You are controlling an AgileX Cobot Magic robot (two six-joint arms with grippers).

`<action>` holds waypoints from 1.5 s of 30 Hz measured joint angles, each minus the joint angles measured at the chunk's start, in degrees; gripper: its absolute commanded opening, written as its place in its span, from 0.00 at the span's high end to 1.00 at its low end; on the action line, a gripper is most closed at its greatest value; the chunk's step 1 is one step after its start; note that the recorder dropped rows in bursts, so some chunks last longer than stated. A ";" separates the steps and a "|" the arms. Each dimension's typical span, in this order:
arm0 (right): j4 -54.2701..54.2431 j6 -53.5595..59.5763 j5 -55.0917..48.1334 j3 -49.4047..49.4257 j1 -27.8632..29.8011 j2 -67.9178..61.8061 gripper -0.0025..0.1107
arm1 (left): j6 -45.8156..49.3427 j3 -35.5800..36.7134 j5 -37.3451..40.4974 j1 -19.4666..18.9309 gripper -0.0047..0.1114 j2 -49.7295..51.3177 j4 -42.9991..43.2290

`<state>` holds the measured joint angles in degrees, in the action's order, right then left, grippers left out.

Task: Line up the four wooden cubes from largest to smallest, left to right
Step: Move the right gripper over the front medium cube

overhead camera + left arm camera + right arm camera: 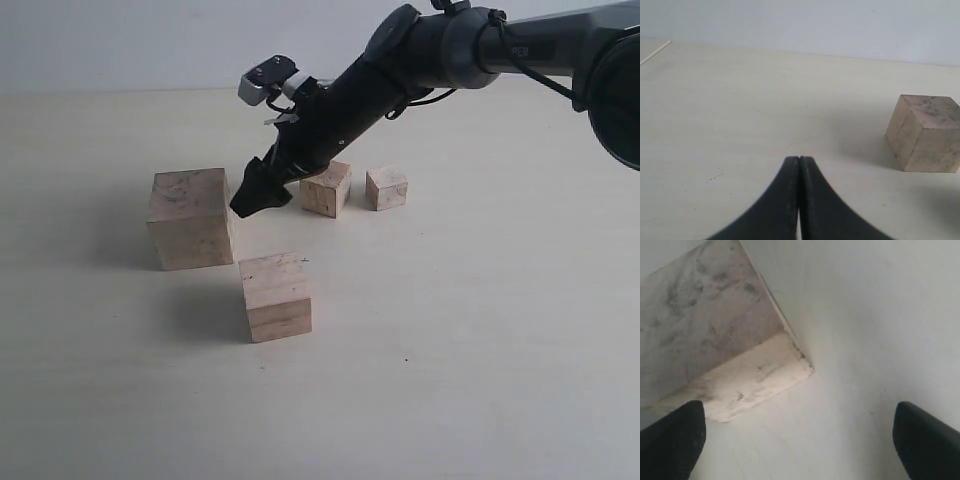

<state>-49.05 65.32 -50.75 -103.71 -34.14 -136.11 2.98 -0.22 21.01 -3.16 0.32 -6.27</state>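
Closest lies the second cube [277,297], alone on the table [450,380], forward of the others. Behind it and to the left stands the big cube [190,217], with dark speckles on its top. The right claw [258,195] hangs low just right of the big cube's far corner, in the gap between it and the third cube [327,188]. Its wrist view shows the jaws spread wide with a corner of the big cube and bare table between them. One finger [672,440] is beside the big cube's edge; whether it touches cannot be told. Farther back, the third cube and the small cube [386,187] sit side by side, a little apart, the small one on the right. The left claw [799,160] is outside the exterior view. Its own camera shows its fingers pressed together on nothing, with the big cube well apart from them.
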 measured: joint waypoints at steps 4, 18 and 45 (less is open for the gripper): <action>-0.36 0.00 0.00 0.00 -1.16 0.00 0.14 | 0.00 0.00 0.00 0.00 0.96 0.00 0.00; 3.70 -3.85 9.73 0.00 -2.60 0.00 0.14 | 0.00 0.00 0.00 0.00 0.96 0.00 0.00; 10.76 -3.85 8.47 0.11 -2.60 11.38 0.14 | 0.00 0.00 0.00 0.00 0.96 0.00 0.00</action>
<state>-38.29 61.47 -42.27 -103.60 -36.74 -124.74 2.98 -0.22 21.01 -3.16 0.32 -6.27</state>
